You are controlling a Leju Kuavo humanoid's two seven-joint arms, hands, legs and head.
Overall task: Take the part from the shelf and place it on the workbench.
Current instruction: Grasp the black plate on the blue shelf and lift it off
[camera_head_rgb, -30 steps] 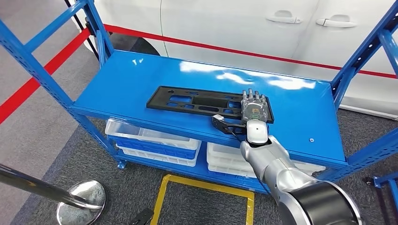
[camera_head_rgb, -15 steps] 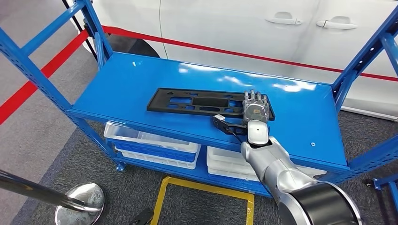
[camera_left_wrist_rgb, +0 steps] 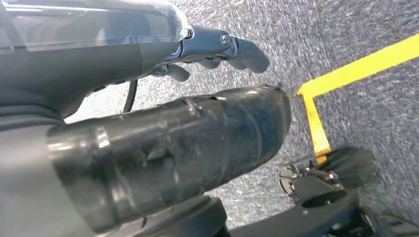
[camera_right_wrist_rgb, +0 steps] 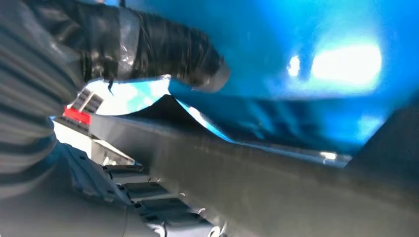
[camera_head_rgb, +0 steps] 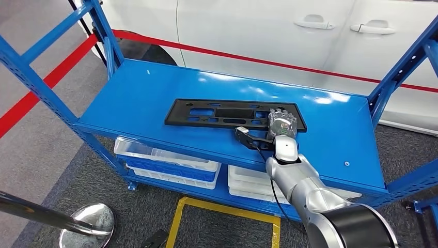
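**Inspector:** What had altered over the last second?

**Assessor:** The head view had shifted slightly, so I discounted most of the apparent drift of the shelf (camera_head_rgb: 155, 98). Against the part (camera_head_rgb: 227, 112) itself, the right hand's fingers had curled down over the right-hand end; less of the fingers showed beyond the palm than before. The part had not lifted. It lay flat on the top deck, toward the front edge.

**Inspector:** State of the right hand?

**Assessor:** It rested on the part's right end, fingers bent down over it. In the right wrist view the thumb (camera_right_wrist_rgb: 168, 54) stood off above the part's dark edge, blue deck visible between them. Whether a grip had closed, I could not tell. I judged the grasp unfinished.

**Inspector:** And the left hand (camera_left_wrist_rgb: 163, 143)?

**Assessor:** Hanging by the floor, fingers partly curled, holding nothing.

**Inspector:** Materials?

**Assessor:** The part was a long, thin, matt black panel, seemingly moulded plastic, pierced by rectangular cut-outs. The deck was glossy blue painted metal, throwing glare. I judged a flat panel on so slick a surface might slide rather than lift.
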